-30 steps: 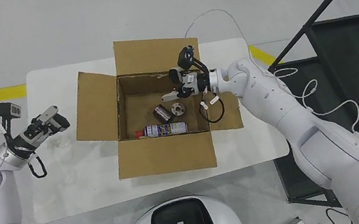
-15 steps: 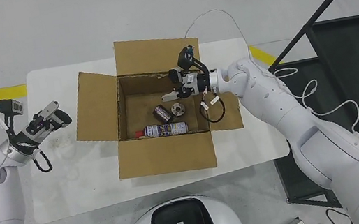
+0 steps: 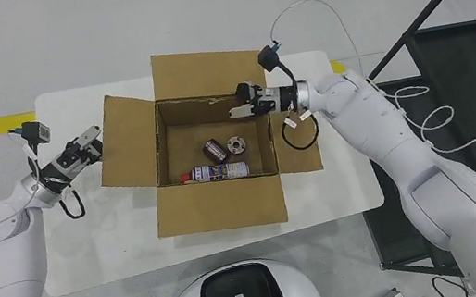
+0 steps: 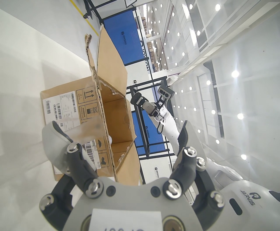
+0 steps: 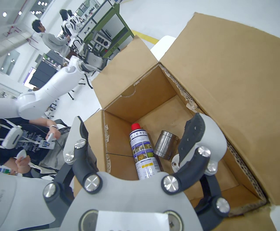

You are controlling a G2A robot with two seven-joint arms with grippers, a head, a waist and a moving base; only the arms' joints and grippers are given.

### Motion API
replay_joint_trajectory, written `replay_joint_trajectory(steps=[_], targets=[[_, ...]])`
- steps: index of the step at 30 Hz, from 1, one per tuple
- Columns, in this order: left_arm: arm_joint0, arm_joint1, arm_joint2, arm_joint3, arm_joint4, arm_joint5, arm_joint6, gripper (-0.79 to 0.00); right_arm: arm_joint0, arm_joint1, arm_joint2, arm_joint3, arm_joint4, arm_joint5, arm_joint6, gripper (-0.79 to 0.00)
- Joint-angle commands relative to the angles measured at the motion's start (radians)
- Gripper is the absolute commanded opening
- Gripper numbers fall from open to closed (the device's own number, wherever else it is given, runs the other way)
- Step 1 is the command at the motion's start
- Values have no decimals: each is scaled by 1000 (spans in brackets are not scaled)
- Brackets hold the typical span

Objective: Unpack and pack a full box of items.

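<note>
- Judging the items packed back, we count three items in the box point(image 3: 219, 208) at mid-frame: spray can point(image 3: 220, 170), metal cylinder point(image 3: 214, 148), small ring point(image 3: 235, 141).
- Our right gripper point(image 3: 240, 112) hangs above them, fingers apart, empty.
- Our left gripper point(image 3: 88, 146), likewise spread, hovers left of the box.

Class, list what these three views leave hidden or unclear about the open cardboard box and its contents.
- Right wrist view: base of the red-capped spray can, behind the right gripper.
- Left wrist view: floor and contents of the brown cardboard box, behind its near wall.
- Top view: the small round metal part, too small to identify.
</note>
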Motion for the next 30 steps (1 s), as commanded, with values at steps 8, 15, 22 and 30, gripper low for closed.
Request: replay_joint_trajectory(steps=[8,15,22,30], targets=[[-105,-31,119,79,-65,-8,19,0,-202,173,269,-214,217,205,244,0],[-151,-54,209,40,-99,10,8,0,-421,267,528,-298,209,308,213,0],[-184,-86,325,40,-95,44,32,0,-541,287,607,-306,140,408,65,0],[-201,-102,394,62,-40,31,46,0,-530,258,517,-240,223,463,95,0]])
